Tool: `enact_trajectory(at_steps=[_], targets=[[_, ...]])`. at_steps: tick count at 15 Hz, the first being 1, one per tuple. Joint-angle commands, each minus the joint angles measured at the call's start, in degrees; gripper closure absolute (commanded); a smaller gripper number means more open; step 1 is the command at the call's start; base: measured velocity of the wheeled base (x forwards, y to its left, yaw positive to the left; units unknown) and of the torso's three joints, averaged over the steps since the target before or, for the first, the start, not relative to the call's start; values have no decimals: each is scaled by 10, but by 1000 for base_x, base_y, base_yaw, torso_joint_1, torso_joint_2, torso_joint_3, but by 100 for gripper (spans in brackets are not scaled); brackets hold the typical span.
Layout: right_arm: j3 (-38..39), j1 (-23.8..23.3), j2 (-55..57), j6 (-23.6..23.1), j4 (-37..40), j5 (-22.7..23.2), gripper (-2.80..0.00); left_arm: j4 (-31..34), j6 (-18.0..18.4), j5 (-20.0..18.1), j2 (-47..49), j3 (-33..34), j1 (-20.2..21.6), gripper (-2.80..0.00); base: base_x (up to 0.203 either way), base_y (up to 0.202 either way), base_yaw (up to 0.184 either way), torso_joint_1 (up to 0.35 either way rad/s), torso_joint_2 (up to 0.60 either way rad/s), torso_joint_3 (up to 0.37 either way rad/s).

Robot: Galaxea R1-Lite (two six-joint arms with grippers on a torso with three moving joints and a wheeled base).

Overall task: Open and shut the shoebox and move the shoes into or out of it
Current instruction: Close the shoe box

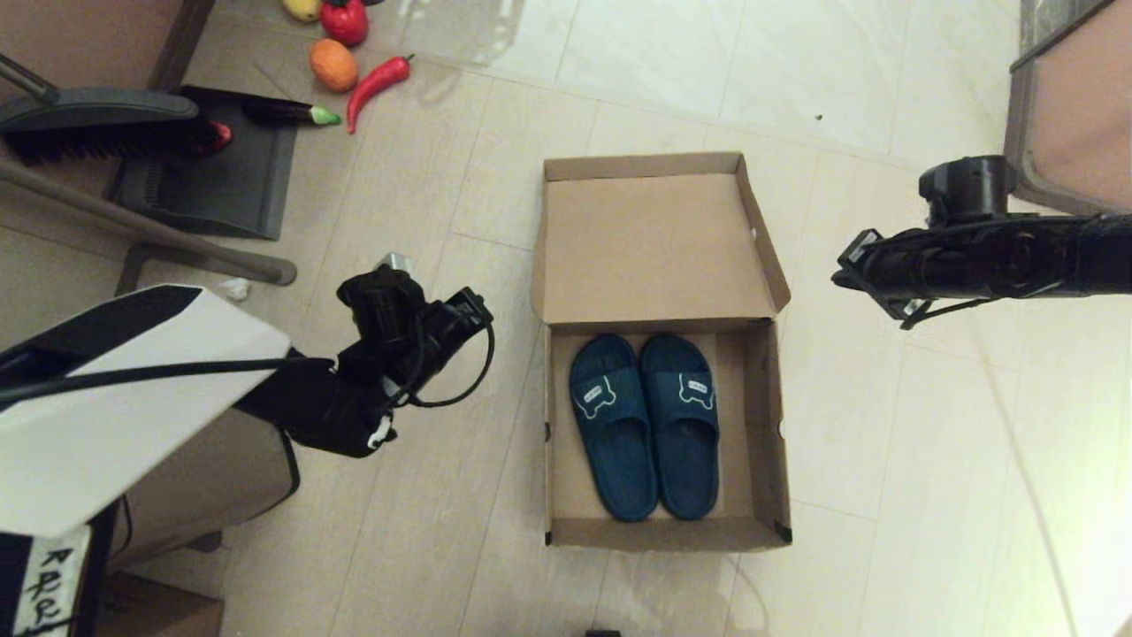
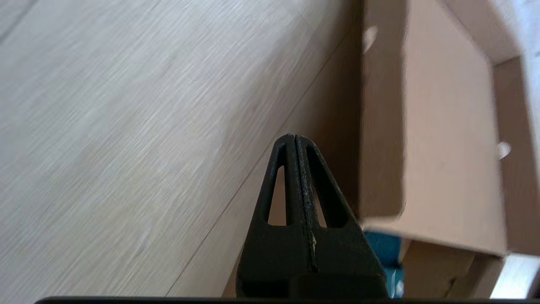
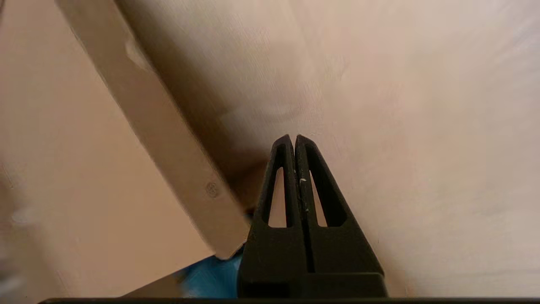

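You have one shoebox (image 1: 659, 354) on the pale tile floor (image 1: 884, 442), lid flipped open, with two blue shoes (image 1: 644, 425) lying side by side inside. Your left gripper (image 2: 294, 139) hangs left of the box, your right gripper (image 3: 294, 139) right of it. Both are pinched closed, holding nothing. Toy vegetables (image 1: 354, 53) sit far off.

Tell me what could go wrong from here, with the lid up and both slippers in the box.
1. The shoebox lid stands open between both arms; either shut hand could knock it on the way in.
2. The slippers lie touching side by side, so gripping one may drag the other.
3. Left hand and right hand are shut, and must open before grasping.
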Motion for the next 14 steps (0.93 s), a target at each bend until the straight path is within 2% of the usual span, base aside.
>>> enact_trajectory(at_steps=[1,2,3,6,9,12,14], targets=[[-3,-1,23,60,-3,74,0,-3,-18,-1,38,-47,-1,0,0,0,0,0,0,0],[-9,-1,34,101,-12,120,0,5,-37,-2,44,-64,-1,0,0,0,0,0,0,0],[-20,0,47,125,-29,130,0,22,-64,-2,45,-82,-1,0,0,0,0,0,0,0],[-42,9,83,138,-37,134,0,69,-138,-14,52,-147,-2,0,0,0,0,0,0,0],[-47,22,108,138,-37,135,0,105,-172,-30,80,-236,-2,0,0,0,0,0,0,0],[-60,33,121,162,-37,135,0,180,-230,-38,102,-330,-5,0,0,0,0,0,0,0],[-65,38,126,166,-35,135,0,204,-238,-47,128,-372,-6,0,0,0,0,0,0,0]])
